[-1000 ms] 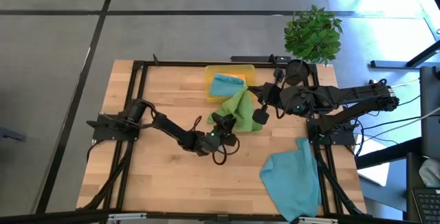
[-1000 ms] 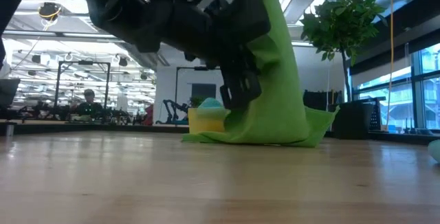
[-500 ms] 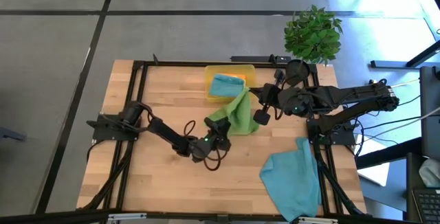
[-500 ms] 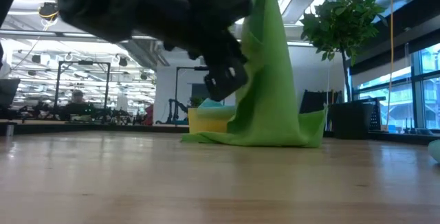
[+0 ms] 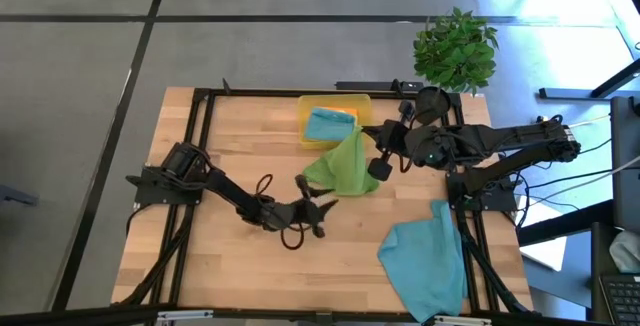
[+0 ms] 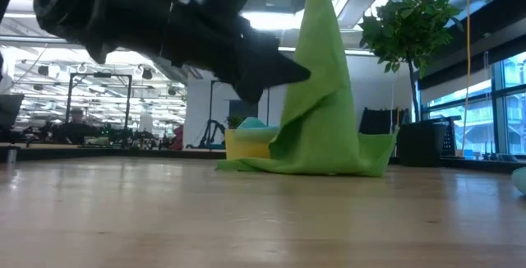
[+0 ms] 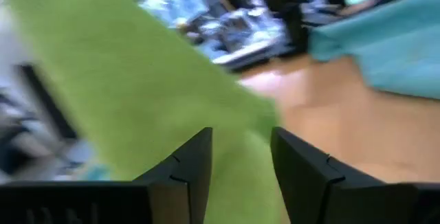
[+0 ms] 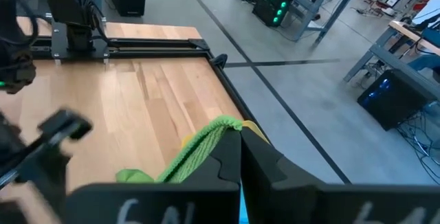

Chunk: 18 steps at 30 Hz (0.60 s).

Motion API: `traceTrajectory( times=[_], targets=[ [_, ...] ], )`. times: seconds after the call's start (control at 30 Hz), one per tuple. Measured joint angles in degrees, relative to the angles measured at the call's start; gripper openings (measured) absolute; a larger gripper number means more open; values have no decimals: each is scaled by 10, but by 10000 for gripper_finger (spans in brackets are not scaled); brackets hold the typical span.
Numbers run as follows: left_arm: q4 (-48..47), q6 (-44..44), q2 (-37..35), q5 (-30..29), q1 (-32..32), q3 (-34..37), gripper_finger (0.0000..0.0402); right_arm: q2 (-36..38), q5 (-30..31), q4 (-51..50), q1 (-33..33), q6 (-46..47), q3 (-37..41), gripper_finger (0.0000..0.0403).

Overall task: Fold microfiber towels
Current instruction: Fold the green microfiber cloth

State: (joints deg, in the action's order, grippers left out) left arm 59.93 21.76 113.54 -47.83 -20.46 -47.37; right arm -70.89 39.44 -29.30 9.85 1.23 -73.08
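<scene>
From above I see the whole wooden table (image 5: 230,156) inside its black frame, a grey floor around it and a potted plant (image 5: 455,48) off the far right corner. My low camera adds the room behind: a bright hall with benches and a dark monitor stand.

The teal-blue towel (image 5: 425,256) lies crumpled at the near right edge, hanging over it. The green towel (image 5: 343,163) shows from above only as a bunched heap beside the yellow tray (image 5: 335,101); the low camera reveals it pulled up into a tall peak (image 6: 320,87), its hem spread on the wood. A second teal-blue towel (image 5: 330,124) sits in the tray.

My right gripper (image 8: 240,157) is closed on the green towel's top edge, clear only in its wrist camera. My left gripper (image 5: 318,204) hovers just short of the cloth, fingers (image 7: 189,169) partly apart and holding nothing.
</scene>
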Motion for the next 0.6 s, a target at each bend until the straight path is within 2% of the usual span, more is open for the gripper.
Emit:
traceTrajectory(
  times=[0.1, 0.37, 0.6],
  targets=[
    [-37, -34, 12, 15, 6, -20, 140, 0, 0, 3, -5, 0, 0, 0],
    [-66, 48, 52, -26, 5, -99, 160, 0, 0, 4, -12, -1, 0, 0],
    [-113, 99, 112, -116, 1, -178, 181, 0, 0, 4, -12, 0, 0, 0]
  ],
)
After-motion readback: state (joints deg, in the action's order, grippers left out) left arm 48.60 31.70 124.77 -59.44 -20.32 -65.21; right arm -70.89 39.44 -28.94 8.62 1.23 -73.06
